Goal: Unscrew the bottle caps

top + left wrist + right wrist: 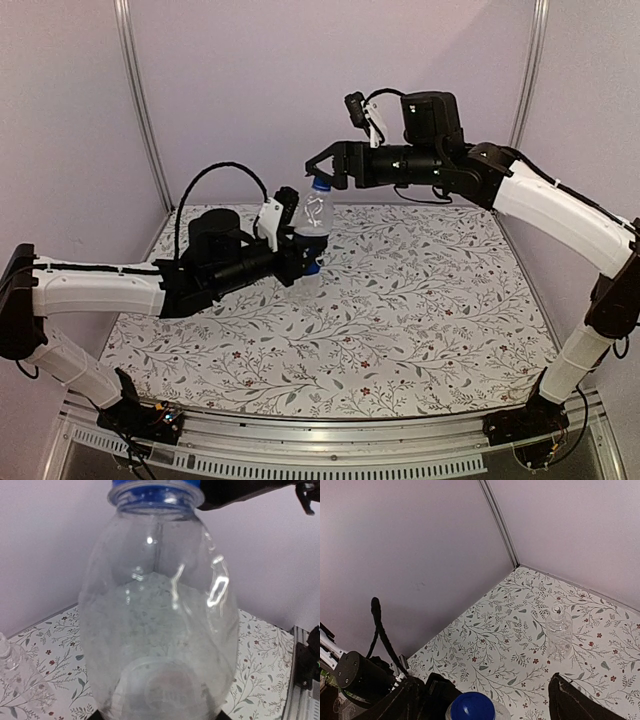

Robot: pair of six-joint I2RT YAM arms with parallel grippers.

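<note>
Your left hand (303, 258) is clamped on the lower body of a clear bottle (160, 630). It holds the bottle roughly upright over the far half of the counter (420, 300), about midway between the left and right edges. The blue cap (472, 707) is on the neck. Your right hand (320, 172) is spread open at the cap, its fingers (570, 702) on either side and not touching it. A second bottle (558, 630), clear, stands upright on the counter, well apart.
</note>
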